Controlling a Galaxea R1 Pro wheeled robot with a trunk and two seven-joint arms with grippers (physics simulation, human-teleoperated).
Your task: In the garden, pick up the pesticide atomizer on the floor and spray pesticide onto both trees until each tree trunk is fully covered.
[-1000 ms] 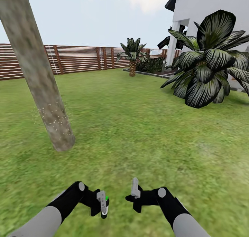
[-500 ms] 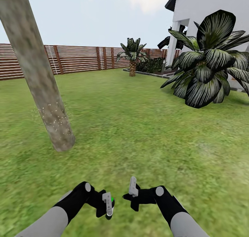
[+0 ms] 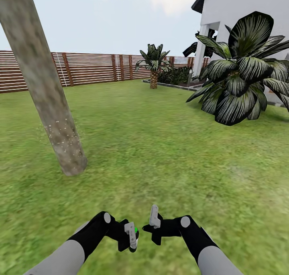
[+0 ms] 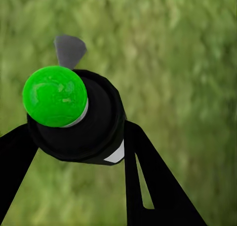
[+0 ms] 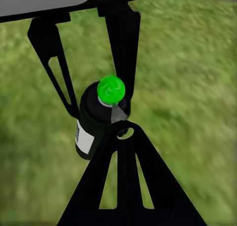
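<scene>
Holding the spray bottle low in the bottom centre of the head view, the left gripper is clamped around its dark body, one black finger on each side. The left wrist view shows the bottle end-on, with a bright green round cap and a grey tab sticking out past it, over blurred grass. The right gripper hangs just beside it, close but not touching, with nothing between its fingers; whether its jaws are spread or closed cannot be told. From the right wrist view the bottle sits between the left gripper's fingers, pale label facing out. A thick grey-brown tree trunk leans through the upper left of the head view, pale specks dotted on its lower part, its foot in the lawn. A brown slatted fence runs behind, a small palm near it, and a large dark-leaved plant at the upper right before a white house.
</scene>
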